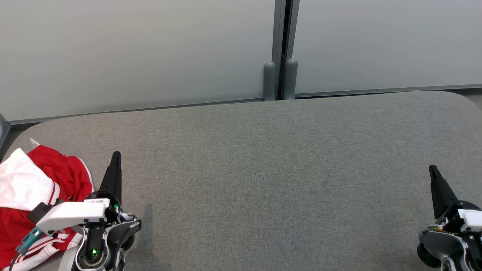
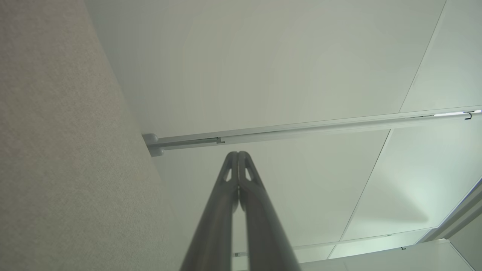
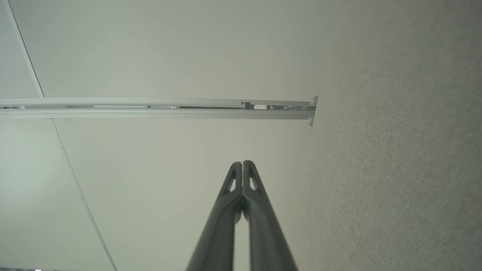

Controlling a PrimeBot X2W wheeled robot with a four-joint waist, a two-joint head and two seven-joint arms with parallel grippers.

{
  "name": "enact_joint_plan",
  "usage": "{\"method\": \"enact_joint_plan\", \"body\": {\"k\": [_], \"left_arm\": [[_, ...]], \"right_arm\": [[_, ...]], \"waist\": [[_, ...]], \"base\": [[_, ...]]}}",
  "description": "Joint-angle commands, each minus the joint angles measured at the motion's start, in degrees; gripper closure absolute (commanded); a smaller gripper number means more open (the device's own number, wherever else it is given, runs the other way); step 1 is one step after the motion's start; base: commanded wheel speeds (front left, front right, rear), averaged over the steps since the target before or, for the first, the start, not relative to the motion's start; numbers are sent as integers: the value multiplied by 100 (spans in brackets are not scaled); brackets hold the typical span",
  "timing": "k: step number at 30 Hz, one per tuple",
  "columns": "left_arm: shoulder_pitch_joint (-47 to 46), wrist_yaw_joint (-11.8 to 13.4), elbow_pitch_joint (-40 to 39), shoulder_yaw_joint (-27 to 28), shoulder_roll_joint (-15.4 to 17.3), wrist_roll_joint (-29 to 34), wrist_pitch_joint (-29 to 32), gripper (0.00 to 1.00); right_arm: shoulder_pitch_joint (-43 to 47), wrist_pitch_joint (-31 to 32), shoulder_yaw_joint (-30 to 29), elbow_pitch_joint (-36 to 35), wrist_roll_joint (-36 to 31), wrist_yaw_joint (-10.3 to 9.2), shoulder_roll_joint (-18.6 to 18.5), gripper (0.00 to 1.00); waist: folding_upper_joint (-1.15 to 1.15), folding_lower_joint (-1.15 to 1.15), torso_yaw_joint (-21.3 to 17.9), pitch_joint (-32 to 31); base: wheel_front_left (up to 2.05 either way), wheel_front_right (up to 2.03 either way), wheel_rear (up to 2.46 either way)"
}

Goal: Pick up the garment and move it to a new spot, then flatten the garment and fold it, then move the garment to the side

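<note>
We note the garment (image 1: 56, 171) at eight o'clock: red, with a white panel and thin white stripes. The table top (image 1: 263, 169): flecked mid-grey. At twelve, wall panels (image 1: 131, 52): pale grey-green. On left gripper (image 1: 116, 157) and right gripper (image 1: 432, 169): black fingers, white housings.

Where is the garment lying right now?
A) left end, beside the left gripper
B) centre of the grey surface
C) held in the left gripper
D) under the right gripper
A: the red-and-white garment lies at the left end of the grey surface, beside the left gripper.
</note>
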Motion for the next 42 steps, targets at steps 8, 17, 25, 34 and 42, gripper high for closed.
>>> {"method": "enact_joint_plan", "body": {"k": [8, 17, 25, 34, 42], "left_arm": [[-52, -37, -11, 4, 32, -4, 8, 100], [-52, -37, -11, 4, 32, -4, 8, 100], [134, 13, 117, -13, -36, 2, -6, 0], [371, 15, 127, -23, -50, 196, -199, 0], [445, 71, 61, -13, -41, 690, -369, 0]], "right_arm": [[-39, 6, -3, -25, 46, 5, -53, 100], [-39, 6, -3, -25, 46, 5, -53, 100], [121, -5, 12, 112, -7, -7, 68, 0], [242, -252, 279, 133, -112, -6, 98, 0], [218, -468, 406, 133, -508, -4, 82, 0]], "waist": [[0, 0, 0, 0], [0, 0, 0, 0], [0, 0, 0, 0], [0, 0, -6, 0], [0, 0, -10, 1]], "base": [[0, 0, 0], [0, 0, 0], [0, 0, 0], [0, 0, 0], [0, 0, 0]]}}
